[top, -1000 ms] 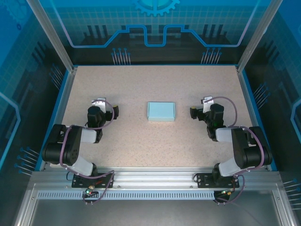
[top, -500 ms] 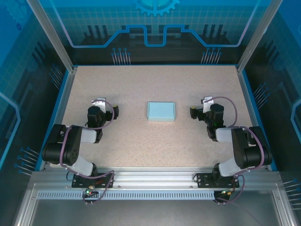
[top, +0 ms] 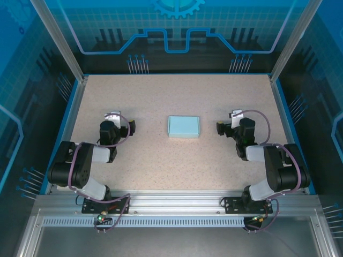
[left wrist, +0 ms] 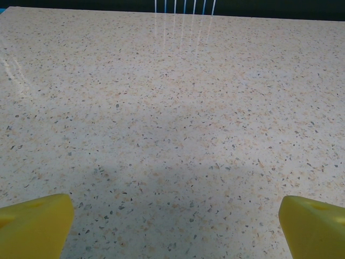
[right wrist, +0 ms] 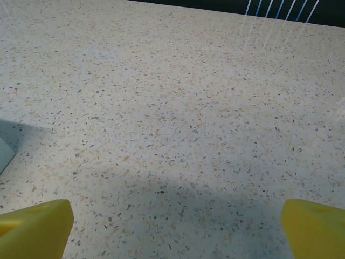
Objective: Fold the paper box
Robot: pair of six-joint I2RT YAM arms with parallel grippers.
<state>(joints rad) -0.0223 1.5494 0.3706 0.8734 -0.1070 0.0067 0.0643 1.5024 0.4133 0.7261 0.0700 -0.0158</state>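
Observation:
The paper box (top: 184,127) is a small, flat, pale cyan rectangle lying on the speckled table between the two arms. A corner of the paper box (right wrist: 4,154) shows at the left edge of the right wrist view. My left gripper (top: 112,119) rests well to the box's left, folded back near its base, jaws wide apart with bare table between the yellow fingertips (left wrist: 35,224). My right gripper (top: 234,118) sits to the box's right, also open, its yellow fingertips (right wrist: 318,226) far apart over bare table.
The speckled table (top: 177,160) is bounded by a blue rim and metal posts (top: 59,43) at the back corners. An aluminium rail (top: 171,206) runs along the near edge under both arm bases.

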